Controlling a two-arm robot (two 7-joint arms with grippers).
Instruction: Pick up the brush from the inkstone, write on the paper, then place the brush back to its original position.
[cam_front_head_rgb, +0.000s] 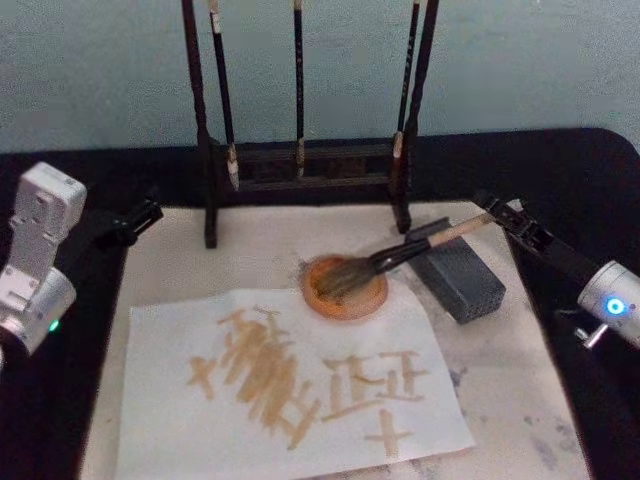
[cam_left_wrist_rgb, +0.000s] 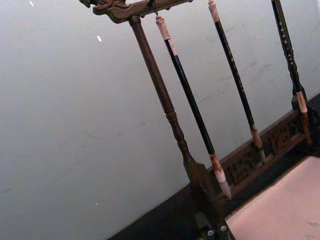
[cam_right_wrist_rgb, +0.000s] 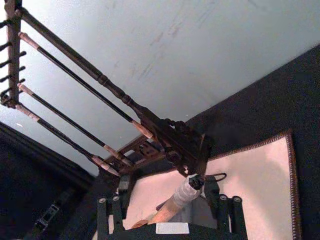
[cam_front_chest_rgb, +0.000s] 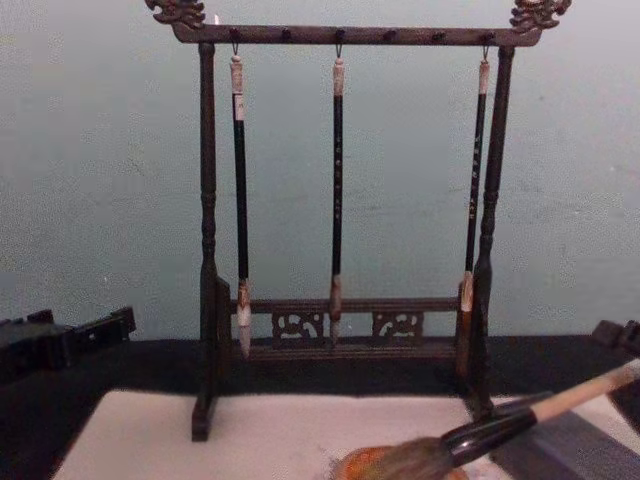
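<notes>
The paper already has brown writing on it and the brush lies with its hairs in the inkstone, its handle between the right gripper's wide jaws, so only drawing the hand back is left.

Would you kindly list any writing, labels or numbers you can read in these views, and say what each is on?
Brown brush strokes on the paper: character-like marks, not readable as definite characters.
Pale specks down the hanging brushes' dark handles: too small to read.
White label on the right hand: blank, as far as can be seen.
</notes>
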